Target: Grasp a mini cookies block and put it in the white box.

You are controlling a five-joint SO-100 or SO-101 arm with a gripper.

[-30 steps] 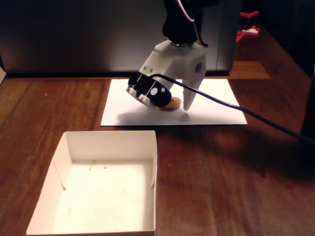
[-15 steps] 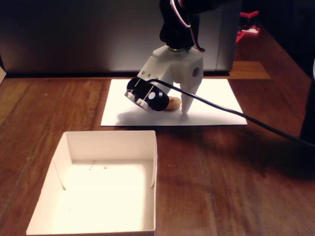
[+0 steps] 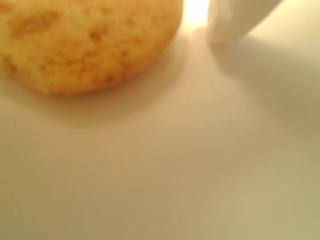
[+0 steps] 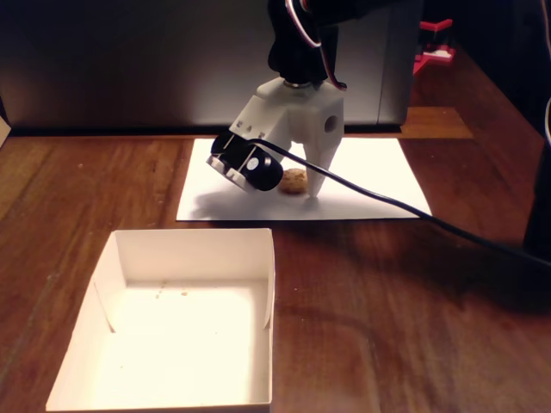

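My claw (image 4: 297, 191) is spread, its white fingertip (image 3: 235, 20) resting on the paper sheet (image 4: 379, 185) just beside the mini cookies block (image 4: 294, 181), which lies on that sheet, not pinched. The white box (image 4: 185, 249) sits nearer the camera on the desk (image 4: 413, 318).

White end effector (image 4: 303, 194) pointing downward, fingers apart, one fingertip (image 4: 313, 195) at surface level.
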